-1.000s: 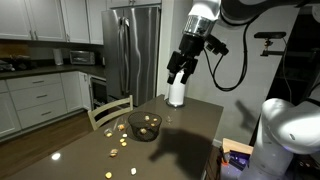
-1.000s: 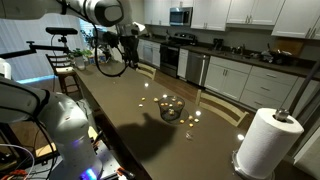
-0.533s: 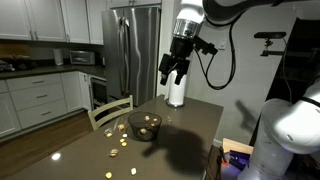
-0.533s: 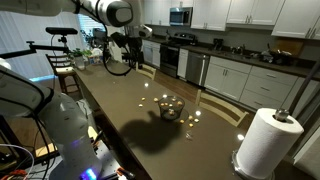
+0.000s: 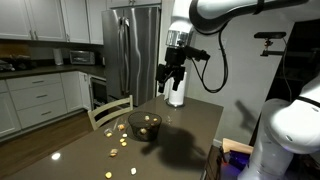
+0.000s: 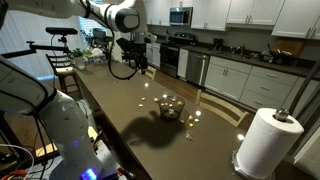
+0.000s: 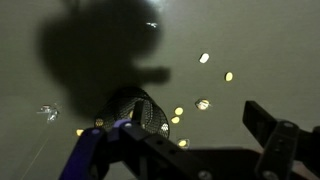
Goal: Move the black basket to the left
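The black basket (image 5: 144, 126) is a round wire-mesh bowl on the dark table, with small yellow pieces inside. It also shows in an exterior view (image 6: 171, 107) and at the lower left of the wrist view (image 7: 135, 105). My gripper (image 5: 168, 80) hangs high above the table, up and behind the basket and well apart from it; it also shows in an exterior view (image 6: 137, 62). In the wrist view the gripper (image 7: 200, 140) has its fingers spread wide with nothing between them.
A white paper towel roll (image 5: 177, 92) stands upright at the table's far end, well away from my gripper, also seen in an exterior view (image 6: 266, 142). Small yellow pieces (image 5: 120, 145) lie scattered around the basket. A wooden chair (image 5: 110, 108) stands at the table edge.
My arm has moved a little down and a little across above the table. The basket has not moved.
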### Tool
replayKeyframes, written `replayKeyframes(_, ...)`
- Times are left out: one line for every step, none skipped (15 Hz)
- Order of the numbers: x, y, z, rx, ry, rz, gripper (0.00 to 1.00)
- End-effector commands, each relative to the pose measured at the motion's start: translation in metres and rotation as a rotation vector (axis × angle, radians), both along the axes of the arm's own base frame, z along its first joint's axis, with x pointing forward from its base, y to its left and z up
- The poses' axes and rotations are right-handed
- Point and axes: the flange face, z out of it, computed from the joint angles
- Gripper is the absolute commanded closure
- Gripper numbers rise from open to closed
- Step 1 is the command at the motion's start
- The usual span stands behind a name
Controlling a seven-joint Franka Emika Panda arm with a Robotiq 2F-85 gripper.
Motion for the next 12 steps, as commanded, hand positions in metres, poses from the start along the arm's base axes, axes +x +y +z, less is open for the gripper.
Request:
replayKeyframes(0.035, -0.012, -0.02, -0.013, 0.083, 0.032, 0.0)
replayKeyframes(0.041, -0.014, -0.026, -0.016, 0.098, 0.03, 0.0)
replayKeyframes(0.048, -0.016, -0.033, -0.015, 0.119, 0.027, 0.0)
replayKeyframes(0.055, -0.018, -0.038, -0.015, 0.133, 0.021, 0.0)
replayKeyframes(0.06, -0.02, -0.048, -0.012, 0.151, 0.005, 0.0)
replayKeyframes(0.064, -0.021, -0.058, -0.008, 0.166, -0.004, 0.0)
replayKeyframes(0.066, -0.02, -0.071, -0.002, 0.183, -0.019, 0.0)
replayKeyframes(0.067, -0.022, -0.08, -0.005, 0.199, -0.025, 0.0)
replayKeyframes(0.071, -0.026, -0.086, -0.009, 0.22, -0.029, 0.0)
replayKeyframes(0.073, -0.03, -0.092, -0.017, 0.242, -0.025, 0.0)
replayKeyframes(0.075, -0.034, -0.099, -0.022, 0.262, -0.014, 0.0)
replayKeyframes(0.077, -0.037, -0.105, -0.029, 0.276, -0.007, 0.0)
